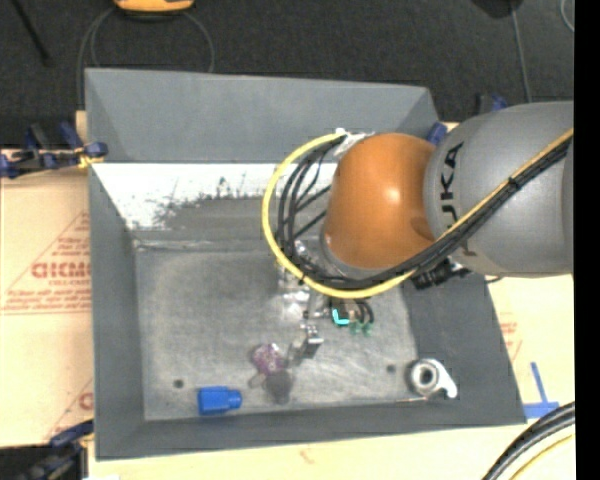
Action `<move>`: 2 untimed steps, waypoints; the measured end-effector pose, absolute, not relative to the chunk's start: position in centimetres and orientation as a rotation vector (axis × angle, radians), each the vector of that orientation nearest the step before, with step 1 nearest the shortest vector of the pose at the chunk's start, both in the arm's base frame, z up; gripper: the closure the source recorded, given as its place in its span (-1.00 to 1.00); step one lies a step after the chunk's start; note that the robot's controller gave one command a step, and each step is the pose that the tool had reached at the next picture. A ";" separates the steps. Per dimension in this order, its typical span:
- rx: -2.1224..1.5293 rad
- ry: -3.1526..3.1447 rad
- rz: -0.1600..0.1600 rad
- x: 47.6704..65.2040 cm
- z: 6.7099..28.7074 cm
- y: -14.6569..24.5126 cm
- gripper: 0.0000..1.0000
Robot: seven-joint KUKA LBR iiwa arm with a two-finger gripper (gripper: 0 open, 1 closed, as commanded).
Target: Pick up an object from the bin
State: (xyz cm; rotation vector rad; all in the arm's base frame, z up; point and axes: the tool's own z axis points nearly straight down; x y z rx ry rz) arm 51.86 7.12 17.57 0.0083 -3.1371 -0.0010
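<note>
My fingers (pixel 304 344) are low in the bin (pixel 115 298), over the middle of its floor and towards the wall that runs along the bottom of the camera view. I cannot tell how wide they stand; they are thin and hard to make out against the floor.

The thing nearest me is a small purple lump (pixel 270 358), lying on the floor just beside my tip on the side away from the arm. I cannot tell whether I touch it. A blue block (pixel 218 400) lies apart, further along that same wall towards the left corner, and a pale ring-shaped piece (pixel 430 376) lies by the right corner.

As I judge it, the main risk is offset. The purple lump looks to sit beside my tip, not under it, so closing here could pinch only its edge or nothing, or flick it away towards the wall. It is small and irregular, so a poor hold could let it slip out as I lift. I am also close to the metal floor, and pressing lower could scrape it. With the contact hard to make out, I could easily miss a failed grasp.
</note>
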 end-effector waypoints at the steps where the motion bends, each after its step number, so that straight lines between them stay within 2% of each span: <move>1: 0.616 -3.084 0.004 55.0 7.8 7.3 -1.00; 2: 0.611 -3.090 0.001 55.1 7.8 7.3 1.00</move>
